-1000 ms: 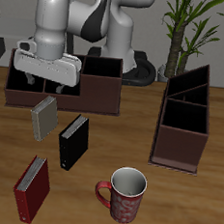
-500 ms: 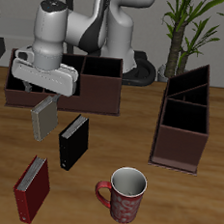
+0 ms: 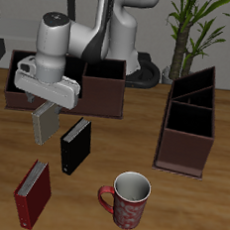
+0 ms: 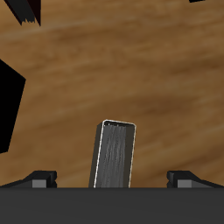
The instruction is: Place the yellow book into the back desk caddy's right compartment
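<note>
The yellow book (image 3: 46,125) stands upright on the table in front of the back desk caddy (image 3: 106,104), a long low dark-brown box. My gripper (image 3: 43,102) is open and empty, hanging just above the book's back end without touching it. In the wrist view the book (image 4: 115,149) sits between and ahead of the two spread fingertips (image 4: 39,178). The caddy's right compartment (image 3: 103,87), a roughly square open end section, shows beside my arm. The caddy's other sections are mostly hidden behind the gripper.
A black book (image 3: 74,145) lies right beside the yellow one. A dark red book (image 3: 33,191) lies nearer the front edge. A patterned red mug (image 3: 130,199) stands at the front. A narrower angled caddy (image 3: 189,124) and a potted plant (image 3: 195,25) stand at the far side.
My gripper has come down and shifted slightly toward the table's front, ending closer above the yellow book. The book and everything else have stayed put.
</note>
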Robot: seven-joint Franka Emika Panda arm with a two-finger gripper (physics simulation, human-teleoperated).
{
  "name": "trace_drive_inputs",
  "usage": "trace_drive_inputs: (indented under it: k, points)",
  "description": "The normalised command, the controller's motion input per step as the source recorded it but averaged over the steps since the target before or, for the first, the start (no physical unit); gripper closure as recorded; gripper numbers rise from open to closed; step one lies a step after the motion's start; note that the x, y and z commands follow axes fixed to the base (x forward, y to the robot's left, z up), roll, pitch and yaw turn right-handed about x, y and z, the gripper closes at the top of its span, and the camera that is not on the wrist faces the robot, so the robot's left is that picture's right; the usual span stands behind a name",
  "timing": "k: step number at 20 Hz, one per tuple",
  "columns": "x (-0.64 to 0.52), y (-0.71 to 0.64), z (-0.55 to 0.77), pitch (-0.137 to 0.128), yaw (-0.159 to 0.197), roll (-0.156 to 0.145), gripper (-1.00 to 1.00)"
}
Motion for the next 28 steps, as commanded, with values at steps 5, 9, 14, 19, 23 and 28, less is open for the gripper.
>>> trace_drive_inputs:
  k: [5,9,14,19,23,28]
  points:
    - [0.04,-0.06,-0.32,0.037,-0.025,-0.003,-1.00]
    - [0.07,0.09,-0.27,0.023,-0.010,0.004,1.00]
    - [0.04,0.07,-0.06,0.011,-0.030,0.012,1.00]
    - [-0.03,0.04,0.25,-0.029,0.008,-0.002,1.00]
    - [-0.09,0.28,0.45,-0.044,0.019,0.021,1.00]
    - [-0.17,0.41,0.57,-0.032,0.049,0.016,1.00]
